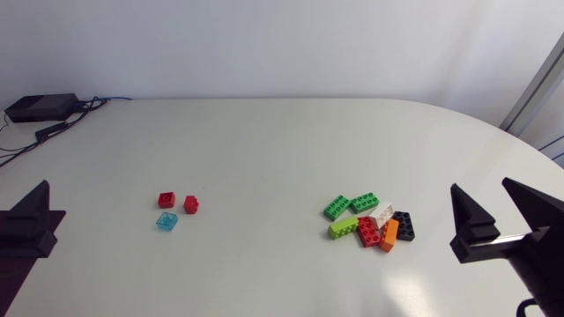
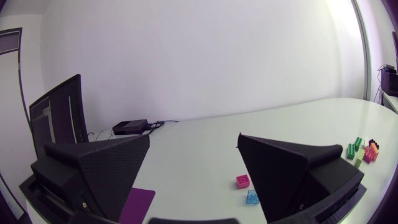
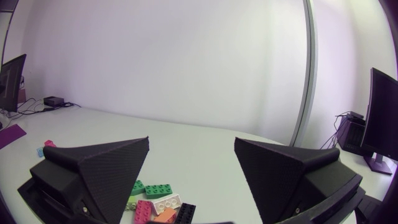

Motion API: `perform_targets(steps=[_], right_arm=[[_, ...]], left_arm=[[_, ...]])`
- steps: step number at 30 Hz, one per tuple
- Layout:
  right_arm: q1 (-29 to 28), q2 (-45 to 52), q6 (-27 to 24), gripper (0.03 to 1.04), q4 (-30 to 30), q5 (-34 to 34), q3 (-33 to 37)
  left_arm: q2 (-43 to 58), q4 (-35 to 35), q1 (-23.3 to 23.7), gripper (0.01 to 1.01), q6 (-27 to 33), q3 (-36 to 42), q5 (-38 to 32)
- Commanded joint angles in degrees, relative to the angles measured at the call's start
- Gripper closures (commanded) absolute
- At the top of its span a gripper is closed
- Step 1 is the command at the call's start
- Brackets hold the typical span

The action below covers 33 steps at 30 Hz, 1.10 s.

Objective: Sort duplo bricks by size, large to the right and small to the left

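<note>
Three small bricks lie left of centre: two red ones (image 1: 166,200) (image 1: 191,204) and a clear light-blue one (image 1: 166,221). Right of centre is a cluster of large bricks (image 1: 370,220): two green, a lime, a white, a red, an orange and a black one. My left gripper (image 1: 31,220) hangs open at the left edge, well short of the small bricks; its wrist view shows the red brick (image 2: 242,181) and the blue brick (image 2: 252,197) ahead beside its right finger (image 2: 286,165). My right gripper (image 1: 480,189) stands open to the right of the cluster, with the green bricks (image 3: 159,190) ahead and down past its left finger, untouched.
A black box (image 1: 41,107) with cables sits at the table's back left corner. Bare white tabletop (image 1: 264,158) stretches between the two brick groups and behind them.
</note>
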Motion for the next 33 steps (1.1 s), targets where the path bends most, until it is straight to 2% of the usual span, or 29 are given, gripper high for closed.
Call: perform_targets(steps=[1,23,33], right_arm=[[-1.23,-0.36,0.19,0.08,1.64,-0.63,-2.04],[-10.88,-0.04,5.50,0.08,8.89,-7.89,-11.56],[-11.07,-0.03,5.61,0.08,9.04,-8.03,-11.75]], left_arm=[[-0.36,2.63,-0.99,0.046,-1.88,-3.07,0.88],[-0.42,23.55,-7.40,0.046,-11.92,-20.88,4.12],[-0.43,23.97,-7.53,0.046,-12.12,-21.23,4.19]])
